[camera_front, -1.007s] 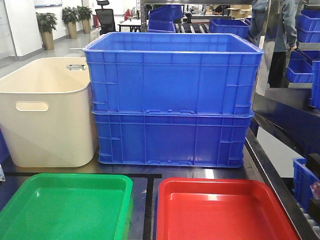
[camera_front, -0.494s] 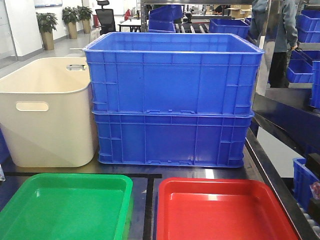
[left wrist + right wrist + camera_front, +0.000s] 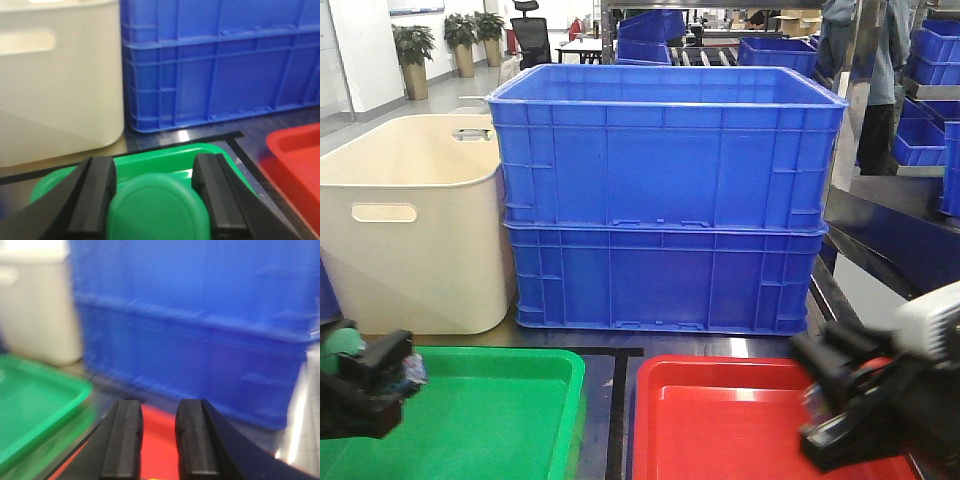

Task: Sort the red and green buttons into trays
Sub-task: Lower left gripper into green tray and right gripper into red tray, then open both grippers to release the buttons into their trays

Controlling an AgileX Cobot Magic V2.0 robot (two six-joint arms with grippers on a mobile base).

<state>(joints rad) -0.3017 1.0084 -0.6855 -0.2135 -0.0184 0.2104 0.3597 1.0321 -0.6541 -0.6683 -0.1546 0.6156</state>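
The left tool [image 3: 155, 200] is clamped on the green button [image 3: 157, 207], carrying it over the green tray [image 3: 210, 157] ahead for release. The right tool [image 3: 159, 440] sits above the red tray [image 3: 155, 440], fingers slightly apart with nothing visible between them.

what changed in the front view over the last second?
Both arms came into frame. The left gripper now sits over the green tray, jaws shut on the green button. The right gripper is over the red tray; nothing visible between its jaws. Trays, blue crates and cream tub unchanged.
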